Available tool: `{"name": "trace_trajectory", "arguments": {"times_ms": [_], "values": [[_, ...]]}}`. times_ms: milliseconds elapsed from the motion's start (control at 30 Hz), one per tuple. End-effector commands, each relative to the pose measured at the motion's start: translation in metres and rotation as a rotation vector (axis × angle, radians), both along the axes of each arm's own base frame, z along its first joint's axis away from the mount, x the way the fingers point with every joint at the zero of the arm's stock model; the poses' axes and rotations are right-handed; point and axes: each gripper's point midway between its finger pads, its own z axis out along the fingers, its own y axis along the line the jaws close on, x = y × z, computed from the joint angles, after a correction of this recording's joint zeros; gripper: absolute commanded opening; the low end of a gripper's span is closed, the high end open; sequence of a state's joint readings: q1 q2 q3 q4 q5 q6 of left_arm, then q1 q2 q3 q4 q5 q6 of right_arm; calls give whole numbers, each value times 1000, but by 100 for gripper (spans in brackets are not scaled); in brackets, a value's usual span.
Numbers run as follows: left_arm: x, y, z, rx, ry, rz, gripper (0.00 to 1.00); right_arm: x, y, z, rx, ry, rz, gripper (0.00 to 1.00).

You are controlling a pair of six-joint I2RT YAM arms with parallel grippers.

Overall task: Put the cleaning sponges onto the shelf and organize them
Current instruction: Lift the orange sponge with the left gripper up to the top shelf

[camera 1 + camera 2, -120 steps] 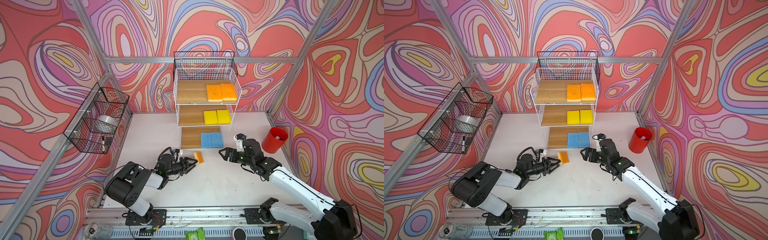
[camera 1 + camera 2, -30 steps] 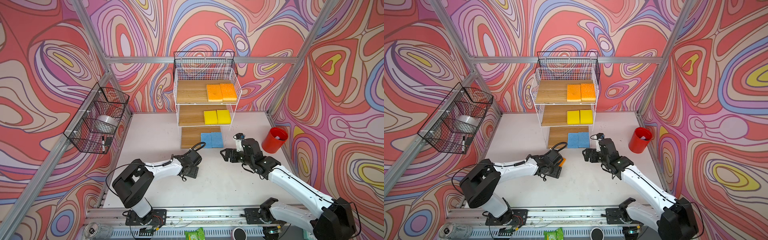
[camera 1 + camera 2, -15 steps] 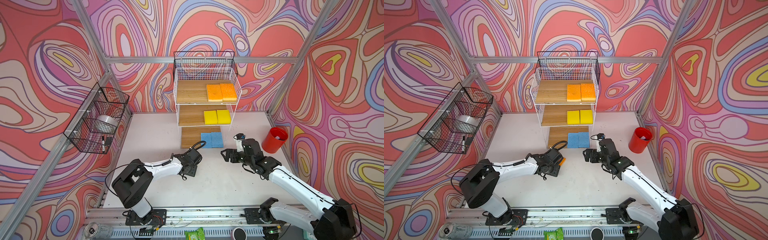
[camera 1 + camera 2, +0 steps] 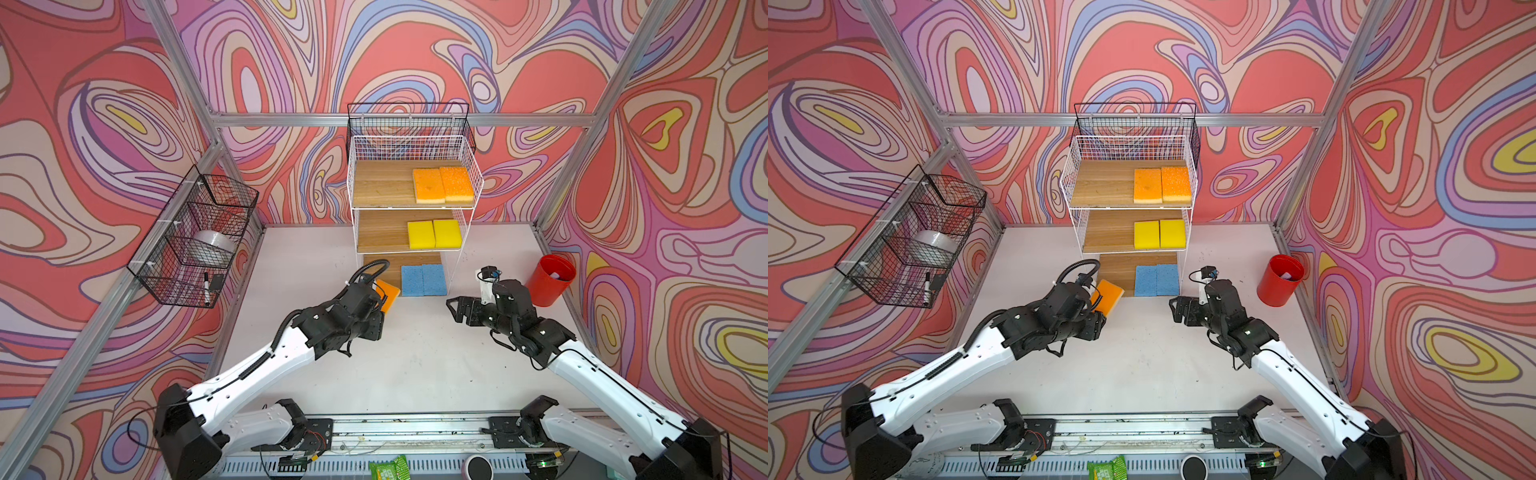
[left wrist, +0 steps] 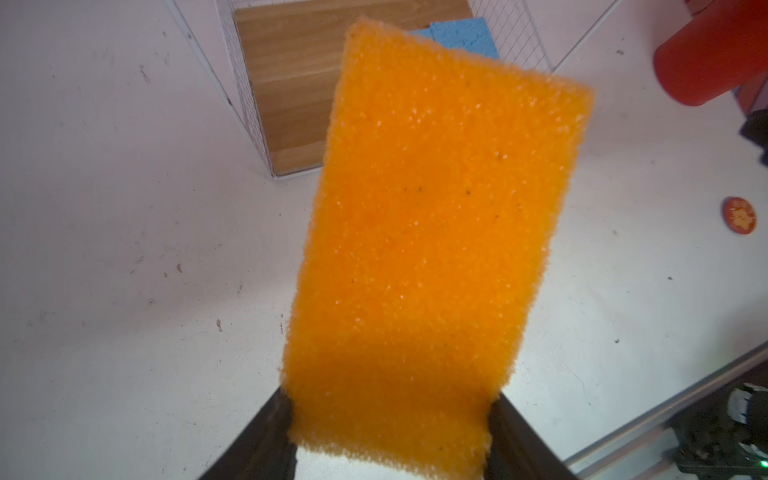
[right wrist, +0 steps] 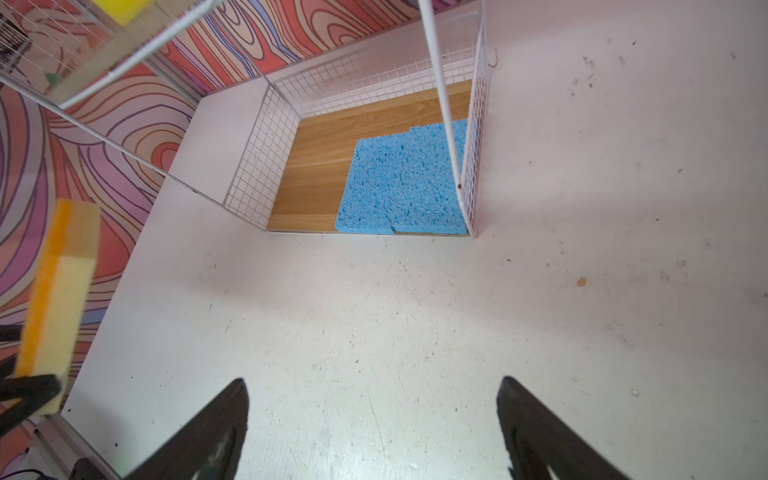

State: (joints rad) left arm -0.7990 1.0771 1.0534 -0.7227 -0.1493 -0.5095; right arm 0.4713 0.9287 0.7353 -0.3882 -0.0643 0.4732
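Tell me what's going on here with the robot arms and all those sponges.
The left gripper is clamped on one end of an orange sponge, holding it off the table in front of the shelf. Six sponges already lie on the shelf's right side: an orange pair on top, a yellow pair in the middle and a blue pair at the bottom. The right gripper hovers nearby, open and empty.

Three orange sponges point(image 4: 428, 185), two yellow sponges point(image 4: 421, 235), two blue sponges point(image 4: 412, 281), one shelf point(image 4: 382, 187), one red cup point(image 4: 548, 286)
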Motion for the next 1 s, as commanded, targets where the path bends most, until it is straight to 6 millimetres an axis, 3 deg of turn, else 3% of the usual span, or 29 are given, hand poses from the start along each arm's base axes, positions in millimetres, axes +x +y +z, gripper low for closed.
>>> {"name": "trace_trajectory", "arguments": {"times_ms": [0, 167, 333, 633, 800, 967], "values": [[-19, 16, 30, -18, -12, -10, 62, -6, -13, 10, 2, -25, -54, 97], [-27, 19, 86, -91, -93, -46, 62, -16, -29, 44, 16, -124, -97, 98], [-20, 20, 140, -83, -180, -61, 63, -21, -39, 73, 1, -186, -118, 98], [9, 3, 229, -103, -323, -52, 62, -20, -43, 95, 16, -226, -142, 98], [34, -15, 258, -140, -389, -20, 62, -17, -51, 100, 13, -242, -190, 98], [64, -32, 270, -147, -430, 42, 62, -16, -51, 102, 1, -251, -188, 98]]}}
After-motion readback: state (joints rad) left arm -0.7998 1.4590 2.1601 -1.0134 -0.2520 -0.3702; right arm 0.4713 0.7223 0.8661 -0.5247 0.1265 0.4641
